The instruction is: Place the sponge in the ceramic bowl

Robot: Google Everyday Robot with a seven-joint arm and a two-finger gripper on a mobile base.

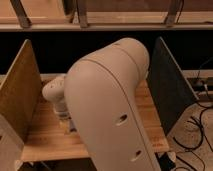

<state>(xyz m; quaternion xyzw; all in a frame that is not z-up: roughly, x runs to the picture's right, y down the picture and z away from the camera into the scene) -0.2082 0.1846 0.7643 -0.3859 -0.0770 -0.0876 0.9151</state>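
My large cream arm (107, 110) fills the middle of the camera view and blocks most of the wooden table (45, 137). Its wrist (54, 92) reaches down at the left. The gripper (64, 119) hangs just below it, close over the tabletop and largely covered by the arm. The sponge is hidden behind the arm. The ceramic bowl is also out of sight behind it.
A wooden side panel (20, 90) stands upright at the table's left edge. A dark panel (167, 87) stands at the right edge. Black cables (197, 130) lie on the floor to the right. A railing (100, 25) runs along the back.
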